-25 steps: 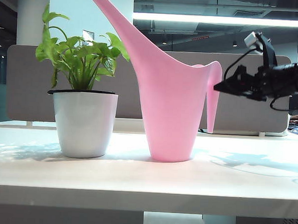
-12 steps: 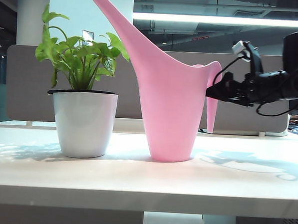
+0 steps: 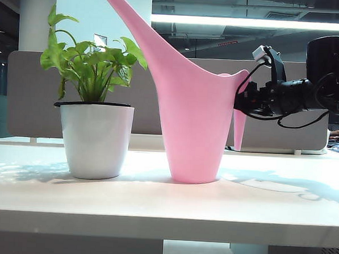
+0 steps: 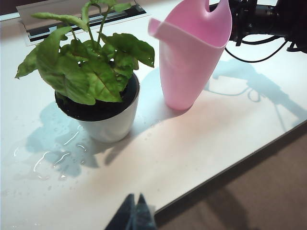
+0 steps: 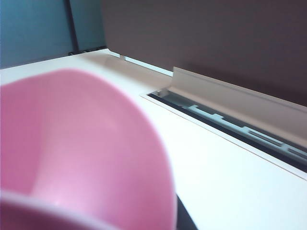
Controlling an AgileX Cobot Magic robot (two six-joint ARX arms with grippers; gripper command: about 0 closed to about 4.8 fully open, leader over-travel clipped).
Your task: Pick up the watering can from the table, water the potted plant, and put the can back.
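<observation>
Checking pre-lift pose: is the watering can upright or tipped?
Upright: the watering can stands flat on the table; the right gripper is at its handle.

A grey partition panel is standing behind the tabletop, and a long ceiling light is glowing above it. A cable tray with its flap open is sitting recessed in the surface. Spilled water is glistening in small puddles.

spout tip: watering can cut off by the picture's upper edge
right gripper jaws: partly hiding the handle
right wrist view: can blurred
</observation>
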